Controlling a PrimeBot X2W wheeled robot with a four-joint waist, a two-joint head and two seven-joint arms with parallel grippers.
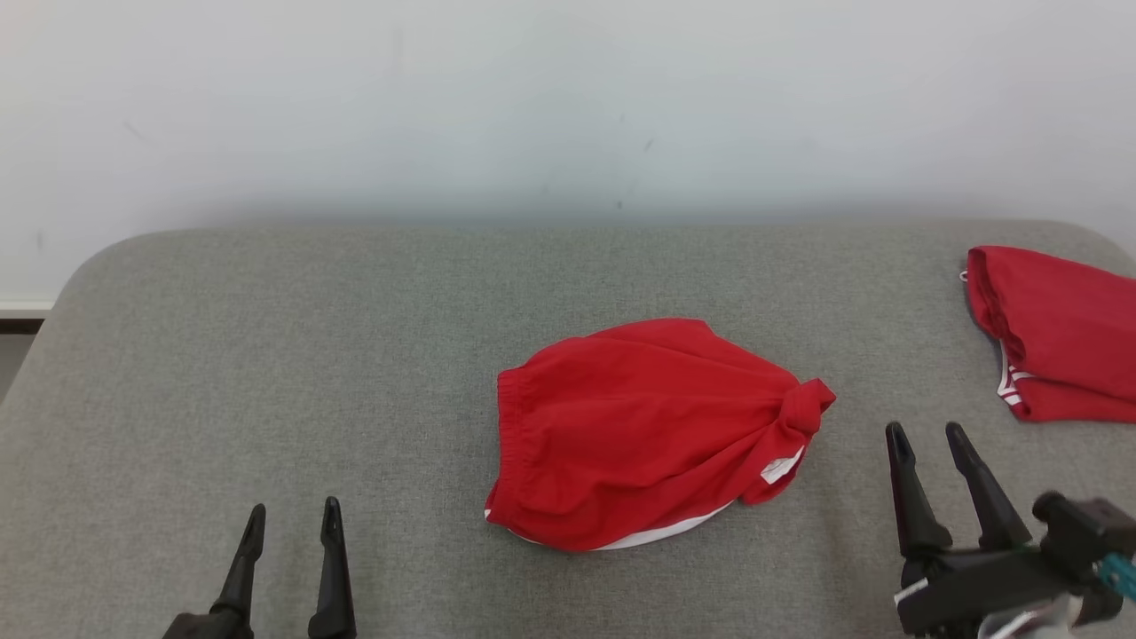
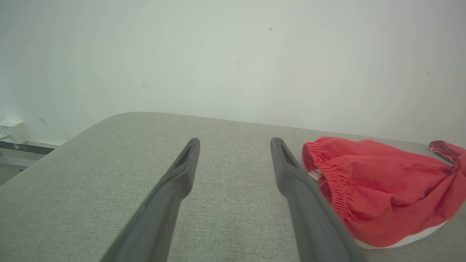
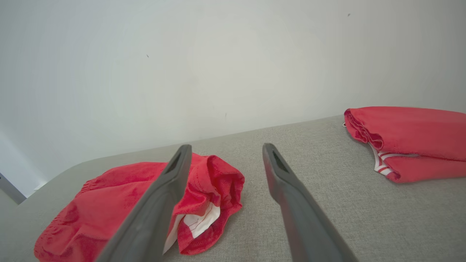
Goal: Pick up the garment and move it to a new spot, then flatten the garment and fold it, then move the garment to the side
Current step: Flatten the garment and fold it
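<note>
A: Where does the garment (image 1: 652, 435) lie?

B: Just right of centre in the head view. It's a crumpled red heap on the grey padded table (image 1: 266, 355), with the elastic waistband (image 1: 508, 417) toward the frame's left. At its right end is a twisted bunch (image 1: 803, 406) with a white label (image 1: 781, 467), and a white edge peeks out underneath.

A: And the grippers?

B: Both have their fingers spread with nothing between them. The left gripper (image 1: 295, 506) sits in the lower left, well apart from the cloth. The right gripper (image 1: 926, 429) is in the lower right, near the bunched end but not touching it.

A: So what could go wrong?

B: I'd judge flattening comes next, and that twisted end is the trouble. A pinch there would probably catch several layers at once, so a pull would drag the whole heap rather than spread it.

A: Anything else?

B: A second red garment (image 1: 1056, 333) lies at the right edge of the frame, close to the right arm. A wide swing could snag it, or the spread cloth could end up overlapping it. A shallow pinch on this soft padding might also close on nothing but the table cover.
</note>
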